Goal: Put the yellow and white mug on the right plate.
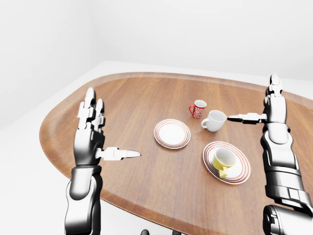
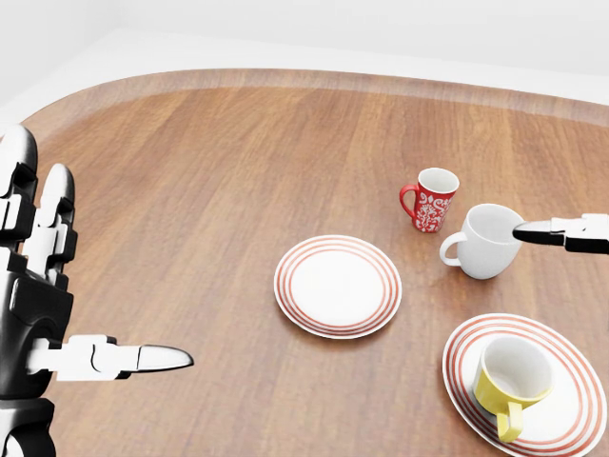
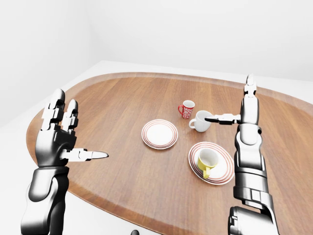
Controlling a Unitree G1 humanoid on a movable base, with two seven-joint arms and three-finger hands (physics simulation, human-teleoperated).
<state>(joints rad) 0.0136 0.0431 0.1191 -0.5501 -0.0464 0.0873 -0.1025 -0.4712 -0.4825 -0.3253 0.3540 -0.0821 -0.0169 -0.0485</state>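
At the left of the left-eye view, the left hand (image 1: 98, 132) is hovering over the brown wooden desk (image 2: 190, 190), its fingers (image 1: 90, 108) pointing straight up and its thumb jutting out toward the right, so the hand is standing spread apart and holding nothing. Near the middle of the desk, the left plate (image 2: 338, 286), white with red rings, is lying bare and flat. Up and to the right of it in the head view, a red mug (image 2: 430, 199) with a white pattern is standing upright, its handle pointing left. Just beside it on the right, a plain white mug (image 2: 487, 241) is also standing upright, its handle pointing left toward the bare plate. At the lower right of the head view, the yellow and white mug (image 2: 511, 375) is sitting on the right plate (image 2: 561, 419), well inside the red rings. It is standing with its long axis close to vertical, its white mouth facing upward, and its yellow handle pointing toward the bottom edge of the view. At the far right, the right hand (image 1: 268, 110) is raised above the desk and clear of that mug, its fingers pointing up, its thumb reaching left over the white mug's rim, spread apart and gripping nothing.
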